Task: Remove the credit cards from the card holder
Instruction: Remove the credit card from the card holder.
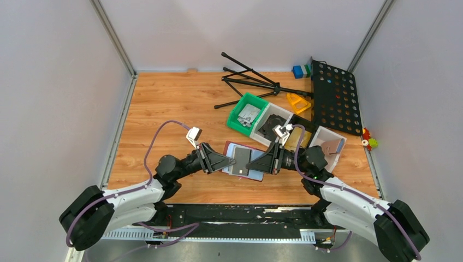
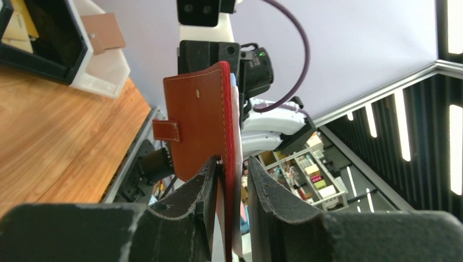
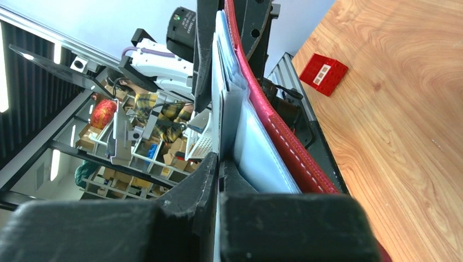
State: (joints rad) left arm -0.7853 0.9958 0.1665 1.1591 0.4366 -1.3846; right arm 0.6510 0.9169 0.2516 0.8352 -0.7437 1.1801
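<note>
The dark-red card holder (image 1: 244,162) hangs open above the table between both arms, grey-blue inner side up, with a dark credit card (image 1: 240,157) showing on it. My left gripper (image 1: 233,160) is nearly shut and still closing. In the left wrist view its flap (image 2: 202,120) stands edge-on between the fingers of the left gripper (image 2: 233,159), touching the left one and clear of the right one. My right gripper (image 1: 255,162) (image 3: 218,158) is shut on a thin pale sheet at the holder's inner side (image 3: 256,147). I cannot tell whether that sheet is a card or a pocket layer. The red outer edge (image 3: 273,125) runs beside it.
Behind the arms stand a green bin (image 1: 247,112), white bins (image 1: 273,121) (image 1: 327,144), a folded black stand (image 1: 251,82), a black perforated panel (image 1: 334,97) and a yellow piece (image 1: 298,102). A red-and-white ribbed block (image 3: 323,73) lies on the wood.
</note>
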